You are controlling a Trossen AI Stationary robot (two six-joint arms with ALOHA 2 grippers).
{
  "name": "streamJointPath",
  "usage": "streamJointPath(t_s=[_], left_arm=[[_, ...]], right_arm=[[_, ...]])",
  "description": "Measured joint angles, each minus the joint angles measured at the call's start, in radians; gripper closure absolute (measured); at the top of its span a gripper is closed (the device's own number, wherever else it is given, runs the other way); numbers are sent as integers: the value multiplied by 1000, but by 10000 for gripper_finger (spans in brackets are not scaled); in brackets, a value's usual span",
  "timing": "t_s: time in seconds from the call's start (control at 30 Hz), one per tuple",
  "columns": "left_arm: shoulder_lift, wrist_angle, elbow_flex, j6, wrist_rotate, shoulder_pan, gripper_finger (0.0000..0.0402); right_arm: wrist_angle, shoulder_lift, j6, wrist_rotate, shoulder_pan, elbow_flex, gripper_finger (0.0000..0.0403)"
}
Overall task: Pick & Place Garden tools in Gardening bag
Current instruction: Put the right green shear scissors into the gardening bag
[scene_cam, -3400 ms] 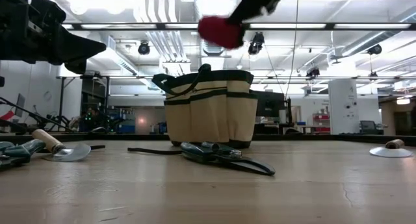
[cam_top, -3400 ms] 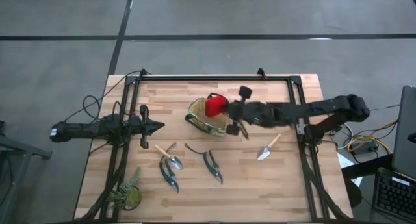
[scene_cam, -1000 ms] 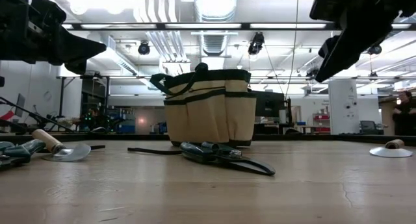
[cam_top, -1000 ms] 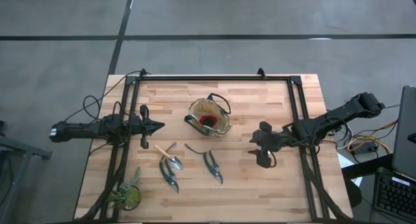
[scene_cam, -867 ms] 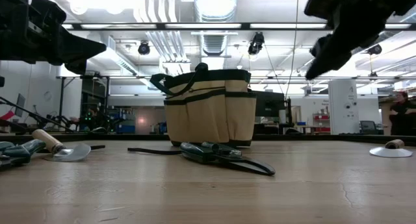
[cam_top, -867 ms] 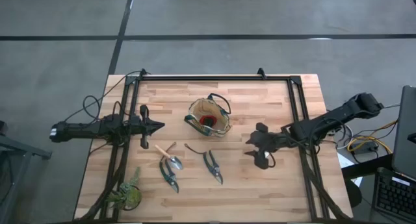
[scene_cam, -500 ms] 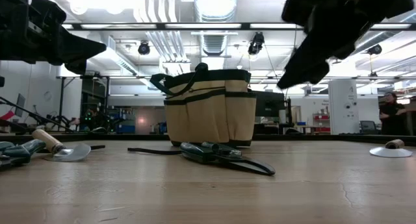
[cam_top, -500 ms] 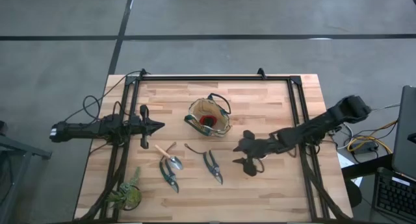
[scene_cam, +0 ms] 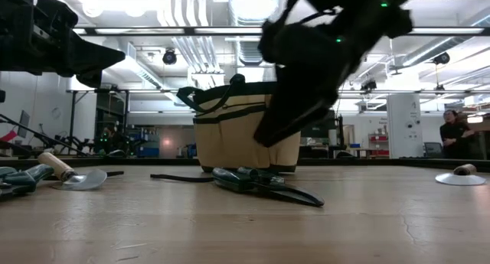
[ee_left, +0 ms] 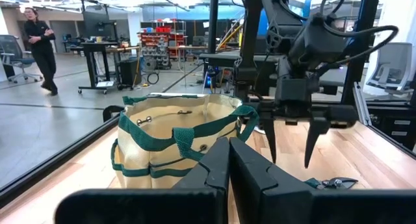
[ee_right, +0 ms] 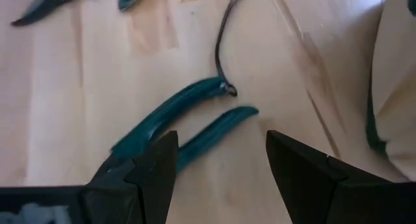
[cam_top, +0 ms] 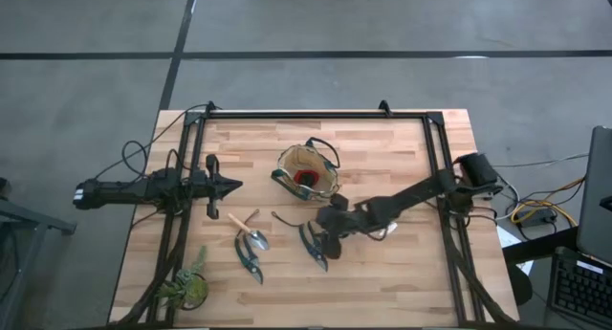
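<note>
The tan gardening bag [cam_top: 308, 172] stands upright at the table's middle, with the red item [cam_top: 304, 178] inside it. My right gripper [ee_right: 221, 138] hangs open, fingers pointing down, just above a pair of teal-handled pruning shears [ee_right: 185, 123] that lies flat near the bag [ee_left: 175, 139]. It touches nothing. A trowel [cam_top: 251, 232] and a second pair of shears [cam_top: 249, 256] lie flat left of that. Another trowel [scene_cam: 459, 176] lies at the right. My left gripper [cam_top: 226, 187] is shut, holds nothing, and waits at the left.
A green leafy plant [cam_top: 186, 288] sits at the near left corner. A thin dark cord [ee_right: 224, 39] runs from the shears' handle to the left. A black frame rail [cam_top: 306, 115] borders the table's far side. People stand in the room beyond.
My right gripper has swung from above the bag toward the table's near edge and come down, ending over the shears near the bag. Its fingers have opened. The red item has gone into the bag. Nothing else on the table has moved.
</note>
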Motion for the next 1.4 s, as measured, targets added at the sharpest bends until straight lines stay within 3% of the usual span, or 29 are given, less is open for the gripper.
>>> streamJointPath(t_s=[0.37, 0.57, 0.73, 1.07, 1.4], left_arm=[[0, 1, 0, 0, 0, 0, 387], [4, 3, 0, 0, 0, 0, 387], [6, 4, 0, 0, 0, 0, 387], [6, 5, 0, 0, 0, 0, 387], [6, 5, 0, 0, 0, 0, 387]], right_arm=[[-162, 159, -22, -3, -22, 184, 179], [-227, 182, -25, 1, -23, 219, 191], [-231, 181, -43, -3, -22, 216, 233], [-236, 176, -135, -30, -18, 215, 375], [-244, 94, -185, -34, 7, 212, 394]])
